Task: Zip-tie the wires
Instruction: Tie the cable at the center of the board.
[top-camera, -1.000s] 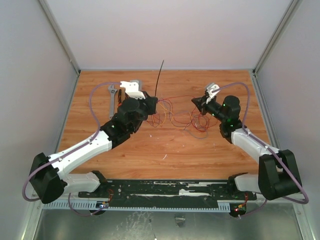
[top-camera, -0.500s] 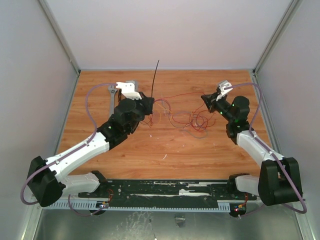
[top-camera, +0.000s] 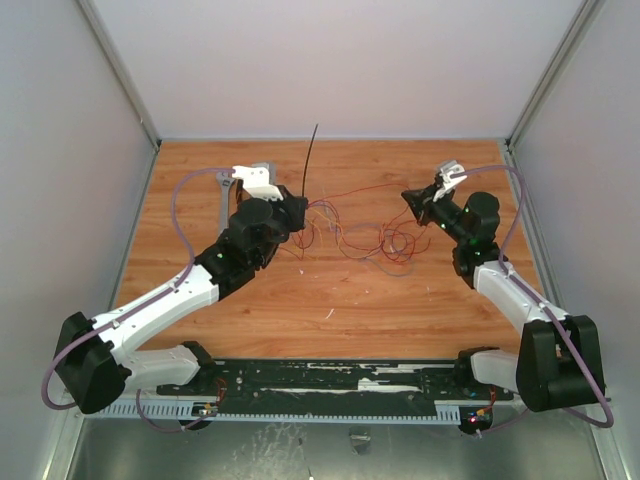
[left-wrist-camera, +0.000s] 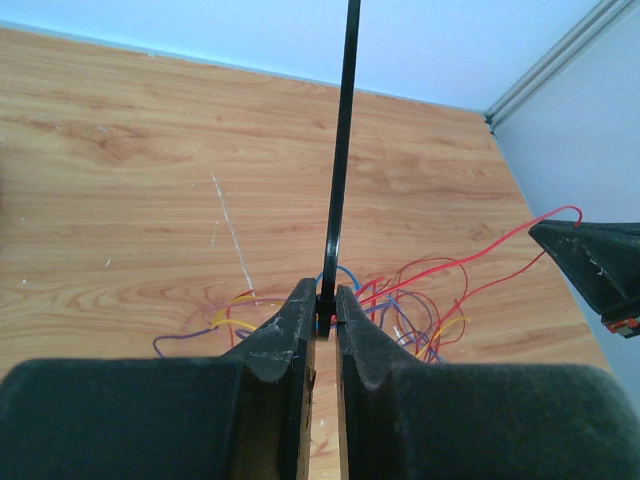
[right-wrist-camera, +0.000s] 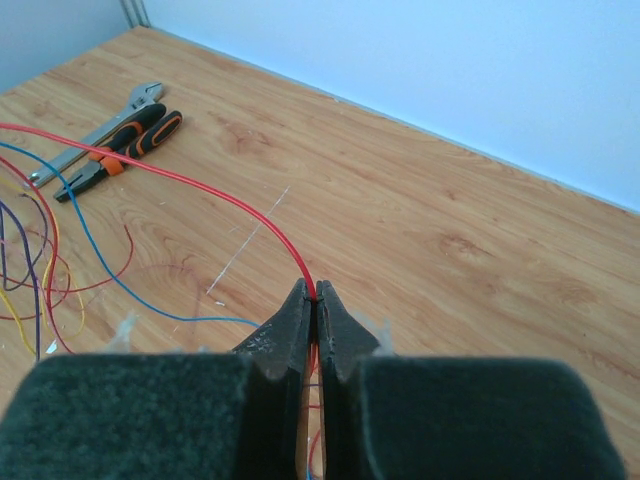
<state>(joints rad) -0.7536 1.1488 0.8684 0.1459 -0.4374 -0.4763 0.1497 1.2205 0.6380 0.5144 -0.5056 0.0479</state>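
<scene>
Red wires (top-camera: 362, 236) drawn tauter than before, zip tie (left-wrist-camera: 344, 130) still in left fingers (left-wrist-camera: 288, 335)

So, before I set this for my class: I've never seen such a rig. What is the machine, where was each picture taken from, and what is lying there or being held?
These are two robot arms bolted at the near edge of a wooden table. The wide picture comes from a fixed camera above and behind them. The other two come from a camera on each wrist, looking out along that arm's own jaws. The left arm has its jaws shut on a black zip tie, which sticks upward. The right arm has its jaws pinched on one red strand of the wires, a loose tangle between the arms. Orange-handled pliers and a wrench lie on the table's left side.
</scene>
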